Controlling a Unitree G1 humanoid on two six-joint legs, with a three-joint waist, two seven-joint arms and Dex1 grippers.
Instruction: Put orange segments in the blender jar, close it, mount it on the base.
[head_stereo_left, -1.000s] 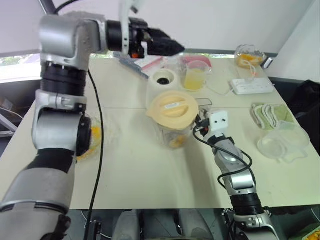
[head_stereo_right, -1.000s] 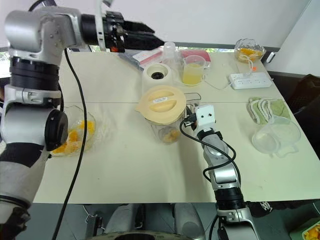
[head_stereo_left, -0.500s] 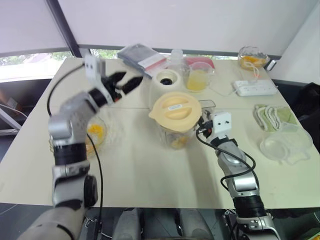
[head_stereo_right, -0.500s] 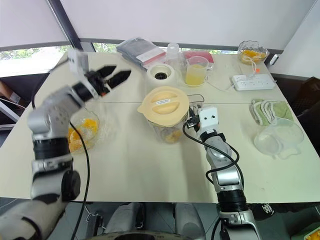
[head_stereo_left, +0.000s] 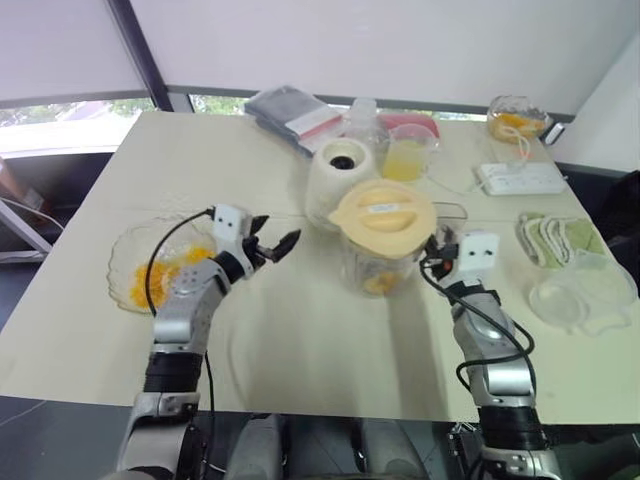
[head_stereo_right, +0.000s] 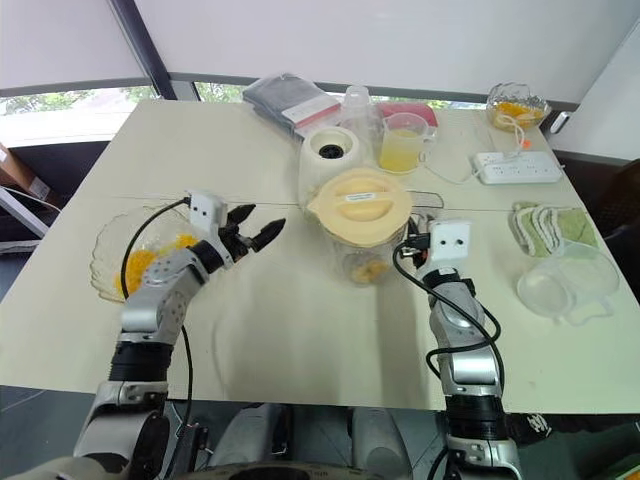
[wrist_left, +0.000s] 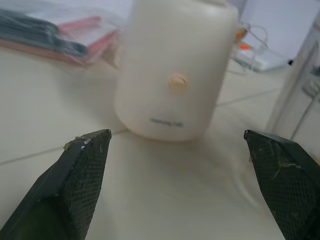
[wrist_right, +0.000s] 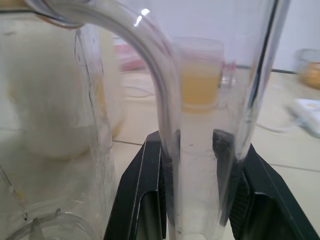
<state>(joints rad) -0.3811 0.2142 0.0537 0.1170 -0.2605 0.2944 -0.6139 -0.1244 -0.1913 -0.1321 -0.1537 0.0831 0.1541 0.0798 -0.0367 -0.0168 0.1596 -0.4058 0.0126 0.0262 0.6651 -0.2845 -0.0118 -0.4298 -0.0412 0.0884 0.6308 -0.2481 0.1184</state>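
Blender jar (head_stereo_right: 362, 225), lidded, is clear of the base (head_stereo_right: 331, 164) behind; right gripper (wrist_right: 195, 150) pinches its handle, left gripper (head_stereo_right: 262, 232) spread.

The blender jar (head_stereo_right: 358, 250) is clear, glossy plastic; its handle (wrist_right: 165, 125) looks like smooth, thick transparent plastic catching highlights. Its lid (head_stereo_right: 359, 204) is matt cream plastic with a small paper-like label. The base (wrist_left: 175, 70) is smooth cream-white plastic with a soft satin sheen. The left gripper (wrist_left: 182, 187) has black fingers (wrist_left: 85, 175) with finely cross-hatched, rough-textured pads. The table (head_stereo_right: 300, 330) is a pale, matt, smooth surface. The scalloped bowl (head_stereo_right: 110, 255) looks like clear glass. The orange segments (head_stereo_right: 368, 268) appear glossy.
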